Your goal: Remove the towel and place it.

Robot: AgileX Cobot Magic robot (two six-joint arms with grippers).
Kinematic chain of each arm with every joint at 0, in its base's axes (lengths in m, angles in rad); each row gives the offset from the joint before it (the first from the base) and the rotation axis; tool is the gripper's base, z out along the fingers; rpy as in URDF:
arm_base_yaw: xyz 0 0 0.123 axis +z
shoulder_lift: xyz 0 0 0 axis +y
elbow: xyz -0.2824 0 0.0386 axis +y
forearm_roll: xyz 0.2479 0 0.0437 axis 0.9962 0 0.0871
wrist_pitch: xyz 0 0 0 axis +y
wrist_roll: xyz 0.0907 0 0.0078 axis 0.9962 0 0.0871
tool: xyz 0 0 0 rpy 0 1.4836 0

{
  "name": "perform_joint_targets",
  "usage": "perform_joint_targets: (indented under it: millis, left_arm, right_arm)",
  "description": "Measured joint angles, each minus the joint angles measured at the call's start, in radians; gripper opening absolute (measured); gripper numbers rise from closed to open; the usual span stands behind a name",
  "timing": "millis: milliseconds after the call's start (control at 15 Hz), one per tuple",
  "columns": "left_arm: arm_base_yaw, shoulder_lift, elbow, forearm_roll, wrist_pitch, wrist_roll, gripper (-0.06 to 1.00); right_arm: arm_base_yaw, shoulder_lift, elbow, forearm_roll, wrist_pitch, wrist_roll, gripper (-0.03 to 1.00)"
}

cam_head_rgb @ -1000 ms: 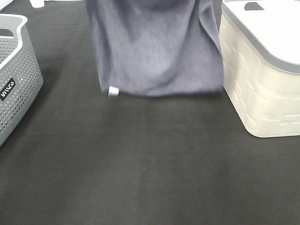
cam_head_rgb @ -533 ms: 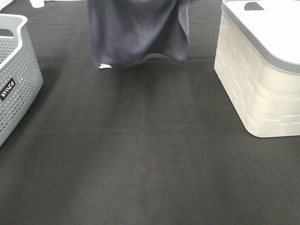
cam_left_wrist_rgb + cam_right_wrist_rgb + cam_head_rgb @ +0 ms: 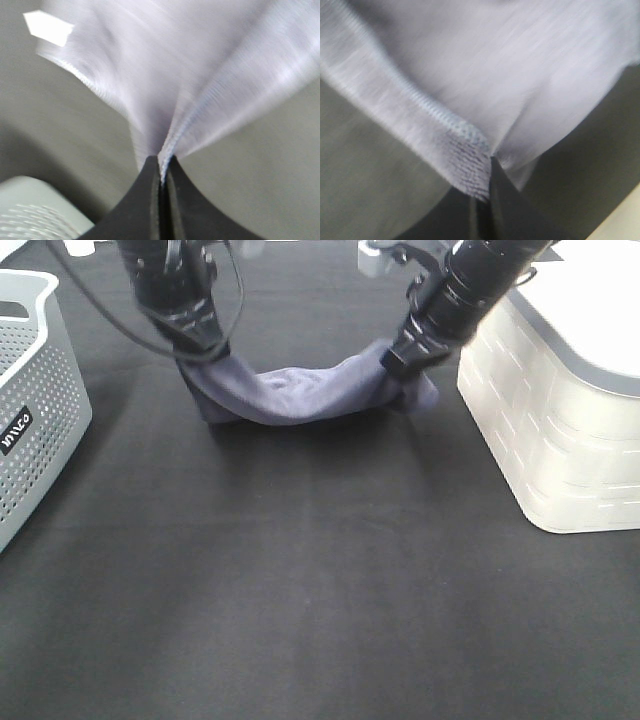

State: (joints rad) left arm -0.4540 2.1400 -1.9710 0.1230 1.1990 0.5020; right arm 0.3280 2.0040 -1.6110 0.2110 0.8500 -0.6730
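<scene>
**Towel slung between two closed end effectors over the far part of the bench**

The towel (image 3: 300, 392), a grey-lavender terry cloth, hangs as a sagging band between both arms, over the far middle of the bench (image 3: 320, 590), which is spread with a black covering. The left end effector (image 3: 205, 355) holds one end of the band. In its wrist view the two dark fingers (image 3: 150, 200) are pressed together, with a gathered fold of cloth fanning out from between them. A small white tag (image 3: 47, 27) shows at a loose corner of the cloth in that view.

The right end effector (image 3: 395, 360) holds the other end, and its fingers are likewise closed, on a piece of stitched hem. A short flap of towel hangs beside this end effector, on the side of the cream box.

The middle of the band droops lowest and lies close to the black covering. Whether it touches the covering cannot be told.

A grey perforated basket (image 3: 35, 400) stands at the left edge of the high view, well apart from the towel. A cream box with a pale lid (image 3: 560, 430) stands at the right edge, near the right arm. Both wrist views are motion-blurred.
</scene>
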Motion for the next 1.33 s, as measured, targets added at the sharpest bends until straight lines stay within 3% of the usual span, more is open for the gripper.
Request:
perform_joint_targets:
  millis: [267,667,1000,1333]
  left_arm:
    - [0.0,0.014,0.063,-0.05,0.009,0.042,0.0]
    - [0.0,-0.066,0.333,-0.067,0.014,0.067,0.0]
    - [0.0,-0.106,0.486,-0.109,0.015,0.074,0.0]
    - [0.0,-0.106,0.553,-0.142,0.013,0.117,0.0]
  right_arm:
    - [0.0,-0.001,0.083,0.018,0.131,-0.009,0.0]
    - [0.0,-0.001,0.174,0.073,0.183,-0.027,0.0]
    - [0.0,-0.002,0.315,0.109,0.194,-0.047,0.0]
    - [0.0,-0.002,0.429,0.181,0.153,-0.091,0.0]
